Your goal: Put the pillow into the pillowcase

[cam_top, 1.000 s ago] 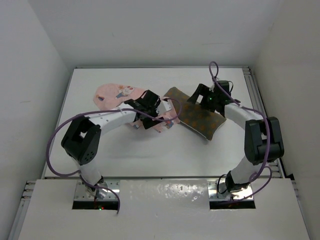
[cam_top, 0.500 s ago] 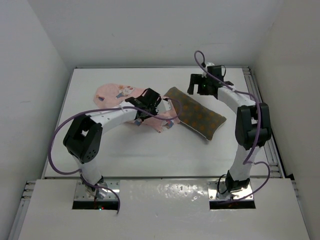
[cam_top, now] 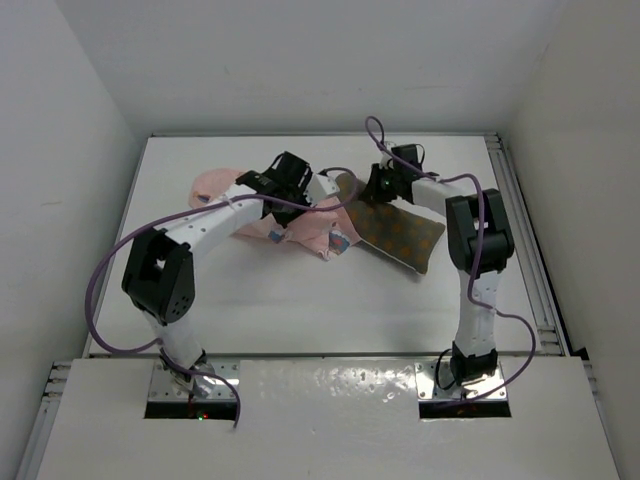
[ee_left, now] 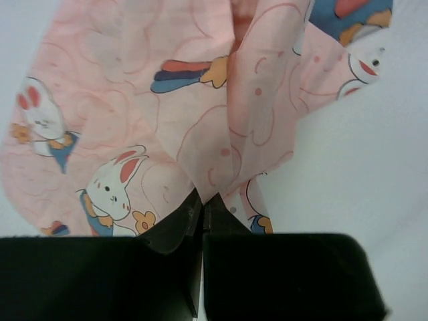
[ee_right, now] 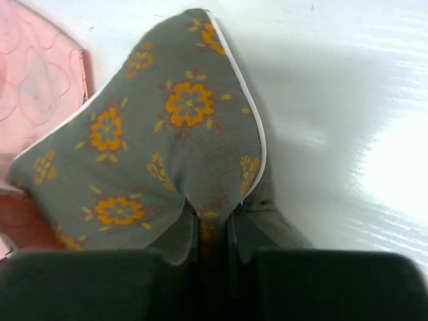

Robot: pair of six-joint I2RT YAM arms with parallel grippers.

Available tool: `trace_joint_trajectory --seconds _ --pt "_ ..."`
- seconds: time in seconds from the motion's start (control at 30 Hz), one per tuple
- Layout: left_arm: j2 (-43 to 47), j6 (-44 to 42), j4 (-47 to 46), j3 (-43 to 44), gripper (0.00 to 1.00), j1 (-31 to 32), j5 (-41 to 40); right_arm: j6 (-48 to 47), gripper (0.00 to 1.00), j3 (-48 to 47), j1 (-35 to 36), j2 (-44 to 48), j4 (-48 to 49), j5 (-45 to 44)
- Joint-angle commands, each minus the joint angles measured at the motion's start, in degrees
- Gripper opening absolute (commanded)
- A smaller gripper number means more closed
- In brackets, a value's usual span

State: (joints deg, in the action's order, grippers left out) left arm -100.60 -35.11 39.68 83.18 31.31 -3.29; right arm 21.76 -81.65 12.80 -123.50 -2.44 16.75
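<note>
My left claw was pinched on a fold of the pillowcase, with pink cloth bunched between its jaws. My right claw was pinched on 1 corner of the pillow, close to the pale edge. Seen from above, the pillow lay on the table just right of the pillowcase, its left end touching the pink cloth. To do this step well, I judged, my left claw should hold only 1 layer and lift it so the mouth gaped. The gripped corner could then go in low and straight. I could not tell whether I held 1 layer or 2.
</note>
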Motion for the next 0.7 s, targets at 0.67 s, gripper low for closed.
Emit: trace_joint_trajectory --seconds 0.67 --pt "0.3 4.9 -4.6 -4.7 0.06 1.6 1.0 -1.1 0.00 34.5 -5.2 41.8 3.3 -8.8"
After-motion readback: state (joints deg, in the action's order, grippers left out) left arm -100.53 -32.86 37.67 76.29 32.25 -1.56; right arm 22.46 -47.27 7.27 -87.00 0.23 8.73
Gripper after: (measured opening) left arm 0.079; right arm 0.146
